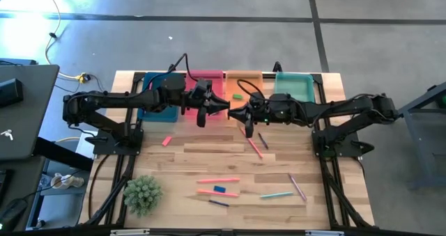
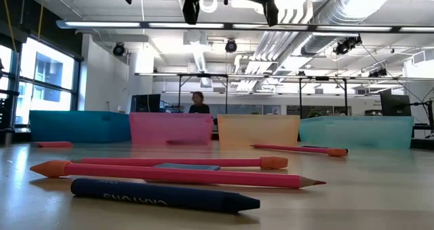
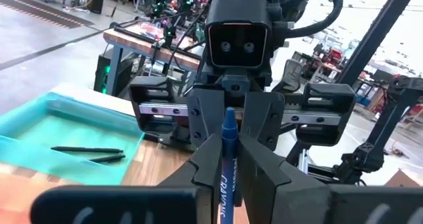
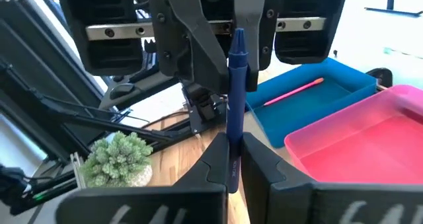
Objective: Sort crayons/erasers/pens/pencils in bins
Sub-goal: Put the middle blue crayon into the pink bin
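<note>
A dark blue crayon [image 4: 235, 85] hangs in the air in front of the pink bin [image 1: 202, 79] and the orange bin [image 1: 242, 83]. My left gripper [image 1: 221, 108] and my right gripper [image 1: 235, 113] meet there tip to tip, both level and both shut on the crayon. The dark blue bin [image 1: 157, 93] and the teal bin [image 1: 293, 83] stand at the two ends of the row along the far edge. A green eraser [image 1: 237, 95] lies in the orange bin. A blue eraser [image 1: 219, 189] and a pink-red eraser [image 1: 166, 140] lie on the table. My left gripper pinches the crayon's labelled end [image 3: 223, 178] between its two fingers. It comes level from the table's left, with the fingers lying across the crayon, which is clear of the table. My right gripper pinches the crayon's other end [image 4: 232, 159] between its two fingers. It comes level from the table's right, again across the crayon, which stands upright between the two grippers.
Pink pencils [image 1: 218, 181], a blue crayon [image 2: 163, 195], pens [image 1: 263, 140] and other sticks lie on the near half of the table. A small potted plant [image 1: 143, 194] stands at the near left corner. Two dark pens [image 3: 86, 150] lie in the teal bin, and a pink pencil [image 4: 294, 92] in the blue bin.
</note>
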Robot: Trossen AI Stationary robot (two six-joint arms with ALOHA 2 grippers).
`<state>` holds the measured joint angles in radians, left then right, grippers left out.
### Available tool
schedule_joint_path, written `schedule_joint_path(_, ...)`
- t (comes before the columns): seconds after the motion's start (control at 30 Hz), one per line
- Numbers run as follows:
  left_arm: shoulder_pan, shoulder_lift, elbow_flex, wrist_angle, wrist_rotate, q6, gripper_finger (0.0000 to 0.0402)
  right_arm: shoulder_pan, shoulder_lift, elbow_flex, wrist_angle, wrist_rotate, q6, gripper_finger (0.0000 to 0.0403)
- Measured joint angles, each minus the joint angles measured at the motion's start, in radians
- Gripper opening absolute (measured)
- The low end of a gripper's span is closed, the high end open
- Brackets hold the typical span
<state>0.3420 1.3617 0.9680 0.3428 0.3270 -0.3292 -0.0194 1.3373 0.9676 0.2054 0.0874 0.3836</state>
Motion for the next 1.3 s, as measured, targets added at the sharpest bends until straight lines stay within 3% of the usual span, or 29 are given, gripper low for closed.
schedule_joint_path(0.47, -0.002, 0.0, 0.0, -0.001, -0.025, -0.091, 0.0039, -0.072, 0.0, 0.0, 0.002, -0.146, -0.026, 0.0003)
schedule_joint_path(0.83, -0.003, 0.0, 0.0, -0.005, -0.073, -0.106, 0.0087, -0.073, 0.0, 0.0, 0.003, -0.168, -0.049, 0.0003)
schedule_joint_path(1.1, -0.003, 0.0, 0.0, -0.004, -0.075, -0.098, 0.0044, -0.073, 0.0, 0.0, 0.002, -0.148, -0.051, 0.0003)
schedule_joint_path(1.3, -0.003, 0.0, 0.0, -0.004, -0.08, -0.095, 0.0022, -0.073, 0.0, 0.0, 0.002, -0.148, -0.052, 0.0027)
